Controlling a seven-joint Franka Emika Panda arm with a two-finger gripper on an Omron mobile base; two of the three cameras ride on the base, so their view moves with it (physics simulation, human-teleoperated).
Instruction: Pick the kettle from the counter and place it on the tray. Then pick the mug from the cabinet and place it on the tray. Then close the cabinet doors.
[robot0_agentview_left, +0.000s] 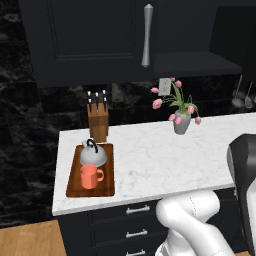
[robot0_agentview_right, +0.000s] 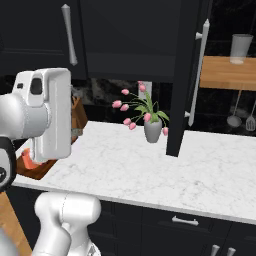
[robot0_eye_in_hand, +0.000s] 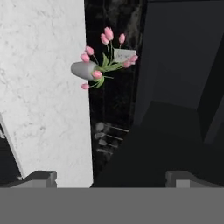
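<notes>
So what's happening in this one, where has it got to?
The kettle and mug both sit on the tray at the left end of the counter. What remains is the cabinet: its left door looks shut, while the right door stands swung out over the counter beside the flower vase. The gripper is open, holds nothing, and faces the open cabinet.
</notes>
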